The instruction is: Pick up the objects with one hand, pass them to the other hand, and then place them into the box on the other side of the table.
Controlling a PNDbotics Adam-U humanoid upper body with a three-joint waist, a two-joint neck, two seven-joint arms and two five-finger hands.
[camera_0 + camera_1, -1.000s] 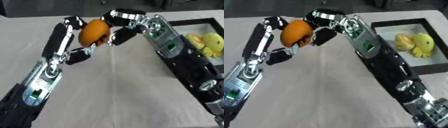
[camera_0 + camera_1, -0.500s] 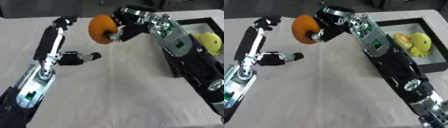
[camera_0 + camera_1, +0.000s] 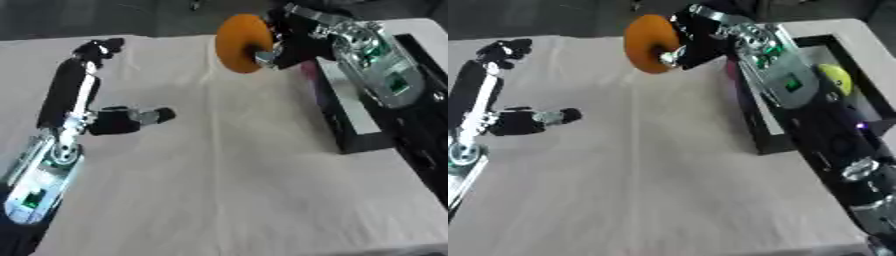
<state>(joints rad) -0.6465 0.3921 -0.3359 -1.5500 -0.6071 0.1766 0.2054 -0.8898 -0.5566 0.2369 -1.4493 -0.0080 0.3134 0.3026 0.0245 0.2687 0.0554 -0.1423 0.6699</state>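
Gripping the orange ball [image 3: 241,36] in our right robot hand [image 3: 289,37] above the surface [image 3: 227,175], we see the black box [image 3: 750,125] just to its right, our left robot hand [image 3: 96,82] open and well apart.

We find no legible text, label, brand, number or sign on anything in either view.
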